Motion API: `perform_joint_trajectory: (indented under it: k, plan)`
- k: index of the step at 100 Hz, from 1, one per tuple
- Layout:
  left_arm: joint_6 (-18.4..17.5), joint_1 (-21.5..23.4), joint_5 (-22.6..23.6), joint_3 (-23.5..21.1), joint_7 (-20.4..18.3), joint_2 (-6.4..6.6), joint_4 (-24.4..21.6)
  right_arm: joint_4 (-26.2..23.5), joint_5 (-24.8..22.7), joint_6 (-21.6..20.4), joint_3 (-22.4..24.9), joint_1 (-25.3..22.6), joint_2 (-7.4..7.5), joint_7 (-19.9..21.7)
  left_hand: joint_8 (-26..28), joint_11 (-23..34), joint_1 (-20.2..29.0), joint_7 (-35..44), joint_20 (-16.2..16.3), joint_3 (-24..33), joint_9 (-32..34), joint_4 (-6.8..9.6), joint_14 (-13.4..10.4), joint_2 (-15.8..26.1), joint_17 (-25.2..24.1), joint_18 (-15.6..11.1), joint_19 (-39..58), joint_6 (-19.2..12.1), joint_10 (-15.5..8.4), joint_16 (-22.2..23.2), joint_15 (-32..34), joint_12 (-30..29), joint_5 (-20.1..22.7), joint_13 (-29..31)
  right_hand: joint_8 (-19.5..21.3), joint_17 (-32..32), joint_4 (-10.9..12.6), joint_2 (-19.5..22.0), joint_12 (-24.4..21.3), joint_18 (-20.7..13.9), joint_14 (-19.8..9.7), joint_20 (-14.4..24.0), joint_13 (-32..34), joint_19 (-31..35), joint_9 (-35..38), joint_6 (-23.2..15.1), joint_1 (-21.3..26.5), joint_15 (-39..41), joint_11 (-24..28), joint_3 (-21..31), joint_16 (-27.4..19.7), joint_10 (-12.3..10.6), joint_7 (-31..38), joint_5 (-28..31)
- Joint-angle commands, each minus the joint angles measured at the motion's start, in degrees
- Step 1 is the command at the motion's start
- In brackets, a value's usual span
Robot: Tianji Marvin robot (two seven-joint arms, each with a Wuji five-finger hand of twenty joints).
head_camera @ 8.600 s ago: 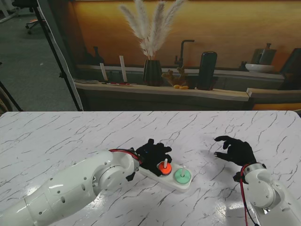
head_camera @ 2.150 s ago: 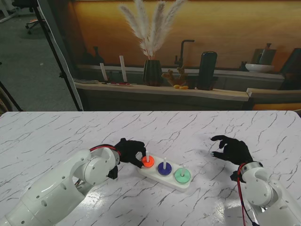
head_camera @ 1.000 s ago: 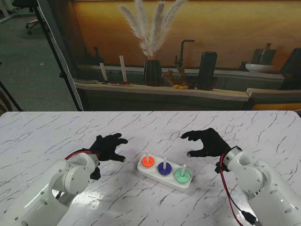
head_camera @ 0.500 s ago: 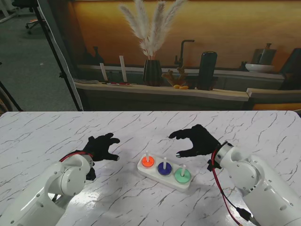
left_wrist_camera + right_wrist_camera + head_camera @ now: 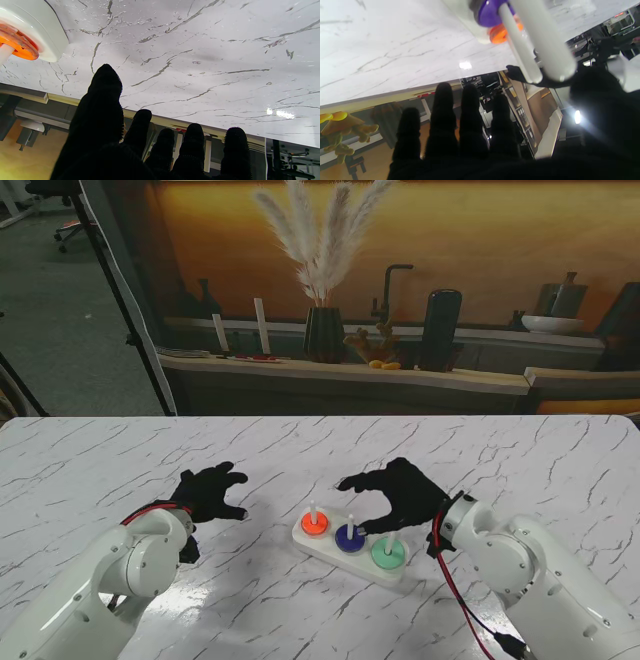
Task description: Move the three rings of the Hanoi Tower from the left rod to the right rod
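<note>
Right robot hand (image 5: 400, 492), fingers apart and empty, has swung in over the white three-rod base (image 5: 349, 555) at frame centre. Left robot hand (image 5: 207, 493) has withdrawn, open. Orange ring (image 5: 314, 524) on left rod, blue ring (image 5: 350, 538) middle, green ring (image 5: 388, 553) right: handover to right side.

A: How many rings does the tower hold?

B: Three, one on each rod: an orange ring (image 5: 313, 525), a purple ring (image 5: 349, 539) and a green ring (image 5: 387, 554).

A: And rods?

B: Three white rods, rising from one white base (image 5: 335, 552).

A: How many robot hands are there?

B: Two, both black: the left robot hand (image 5: 208, 492) and the right robot hand (image 5: 395, 493). All of it sits on one marble worktop (image 5: 120, 460).
</note>
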Motion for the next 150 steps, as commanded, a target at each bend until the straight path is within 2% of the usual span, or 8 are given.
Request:
perform_joint_trajectory:
  k: [1,58,114,134,150]
  plan:
    - [-0.9,0.4,-0.1,0.0,-0.4,-0.31,-0.1,0.4,-0.9,0.0,-0.8,-0.4,-0.01,0.8,-0.1,-0.7,2.7,0.3,-0.1,0.5,-0.4,1.57,1.0,0.5,-0.3,0.2,-2.0,1.3,1.0,-0.2,-0.8,-0.6,0.7,-1.2,0.2,-1.4,2.1,-1.3,-0.2,16.2,0.3,-0.1,-2.0,-0.4,-1.7,0.7,-2.0,-1.2,-0.5,0.2,-1.0,0.3,-1.0,-2.6]
    - [-0.9,0.6,-0.6,-0.3,-0.1,-0.4,-0.2,-1.3,-10.3,1.6,-3.4,0.0,1.15,1.6,-0.1,-0.7,2.8,0.3,-0.2,-0.2,-0.3,1.54,0.9,1.2,-0.3,0.2,-2.1,1.3,1.0,-0.2,-0.9,-0.6,0.8,-1.2,0.1,-1.2,2.2,-2.1,0.1,16.6,0.4,0.4,-2.2,0.0,-3.6,1.4,-1.8,-1.5,-0.2,0.2,-1.0,0.7,-2.2,-4.9]
    - [-0.7,1.1,-1.2,-0.9,0.3,-0.49,-0.3,-1.1,-18.3,3.0,-8.6,3.6,2.03,1.9,-0.1,-0.7,2.6,0.4,-0.3,-1.1,-0.2,1.42,0.9,2.3,-0.4,0.2,-2.2,1.3,0.9,-0.2,-0.8,-0.6,0.9,-1.2,0.8,-0.4,2.2,-3.3,0.6,16.6,0.3,0.8,-1.3,0.7,-3.5,2.2,0.3,-0.6,0.8,0.1,-0.6,0.6,-1.7,-4.0]
    - [-0.6,1.3,-1.4,-1.0,0.4,-0.53,-0.3,-1.9,-22.8,5.1,-9.8,3.5,2.13,-0.8,-0.1,-0.7,2.7,0.4,-0.3,-1.5,-0.1,1.36,0.9,2.6,-0.5,0.1,-2.2,1.3,1.0,-0.2,-0.9,-0.6,1.0,-1.3,2.1,1.8,2.3,-4.2,1.5,16.6,0.9,2.2,1.9,3.6,-1.4,4.1,1.7,2.1,3.4,-0.2,0.4,0.7,0.2,-1.1]
    - [-0.4,1.5,-1.6,-1.0,0.6,-0.57,-0.3,-2.4,-24.5,7.0,-10.9,3.3,2.08,-2.5,-0.1,-0.7,2.9,0.4,-0.4,-1.7,-0.1,1.36,0.9,2.8,-0.5,0.1,-2.3,1.4,1.0,-0.2,-0.9,-0.6,1.1,-1.3,4.2,3.2,2.4,-4.9,4.1,15.7,0.3,4.3,4.0,7.0,0.0,6.4,2.7,7.5,8.8,-0.3,2.4,0.7,2.4,2.2]
